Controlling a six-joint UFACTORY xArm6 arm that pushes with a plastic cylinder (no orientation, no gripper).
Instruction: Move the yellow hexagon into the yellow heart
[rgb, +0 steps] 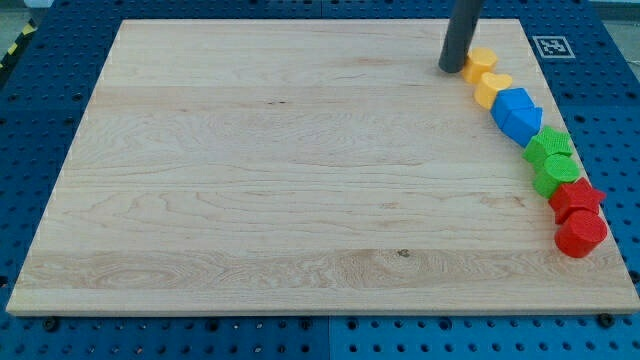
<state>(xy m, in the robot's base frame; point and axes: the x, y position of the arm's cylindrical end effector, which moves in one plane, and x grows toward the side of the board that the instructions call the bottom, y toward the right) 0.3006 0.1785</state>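
My tip (452, 69) rests on the wooden board (280, 170) near the view's top right. It touches the left side of the yellow hexagon (481, 61). The yellow heart (492, 88) lies just below and slightly right of the hexagon, and the two yellow blocks touch or nearly touch. The rod rises out of the view's top edge.
Below the heart, a curved row runs down the board's right edge: blue blocks (516, 113), a green block (549, 146), a second green block (553, 173), a red star (577, 196) and a red cylinder (581, 234). A black-and-white marker (550, 46) sits off the board's top right corner.
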